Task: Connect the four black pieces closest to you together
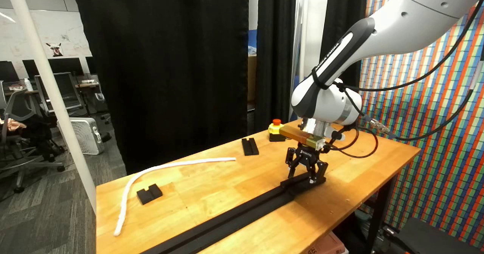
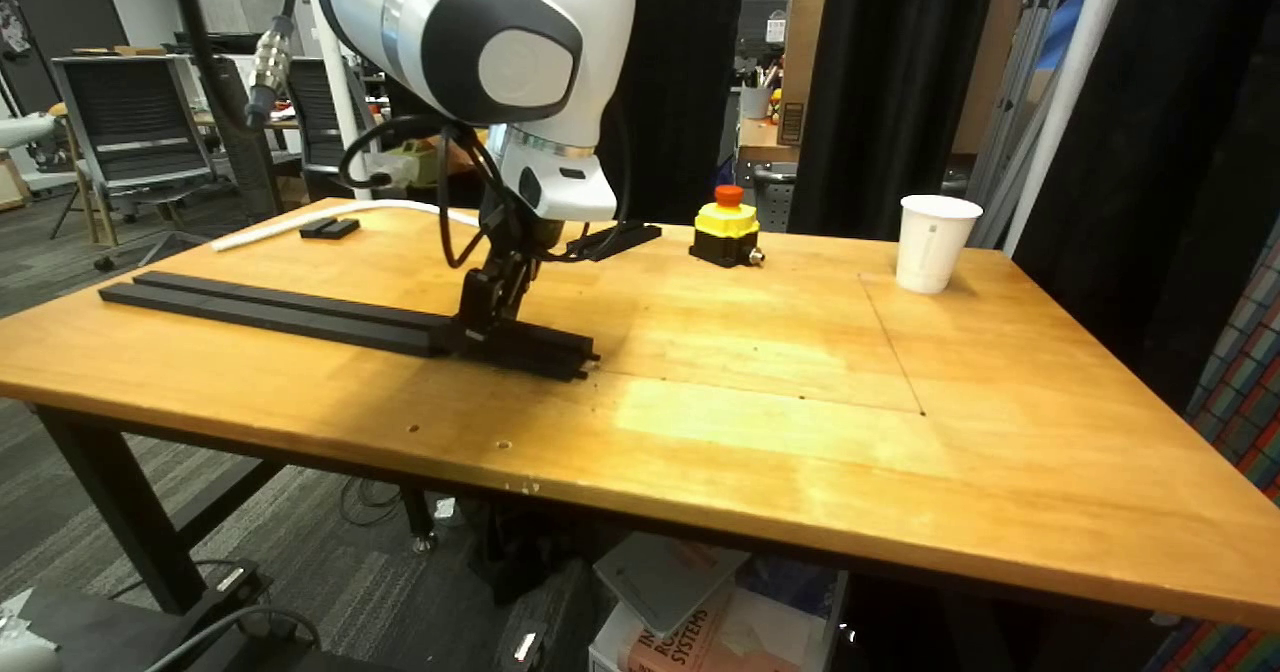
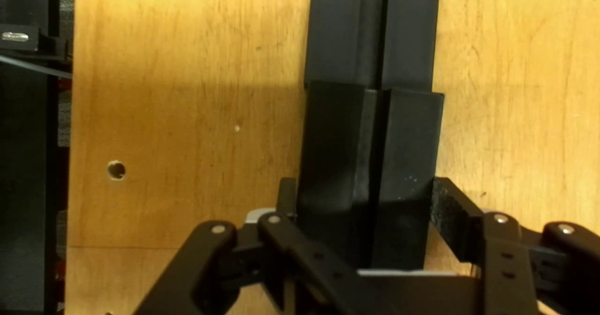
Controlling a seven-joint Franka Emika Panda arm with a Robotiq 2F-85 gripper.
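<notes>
My gripper (image 3: 363, 201) is shut across a short black grooved piece (image 3: 330, 137), a finger against each long side. Beyond that piece, in line with it, runs a long black grooved strip (image 3: 333, 33). Their ends meet at a seam with a small step on the right; whether they are locked together I cannot tell. In an exterior view the short piece (image 2: 545, 352) lies low at the table, two small pegs pointing from its free end, and the long strip (image 2: 270, 314) stretches away to the left. Joints within the strip, marking the separate black pieces, cannot be made out.
Two small notched black blocks (image 1: 149, 194) and a white curved strip (image 1: 151, 169) lie across the table from the long strip. A yellow-and-red stop button (image 2: 726, 224) and a white paper cup (image 2: 933, 242) stand along the back. A table edge (image 3: 72, 165) runs alongside.
</notes>
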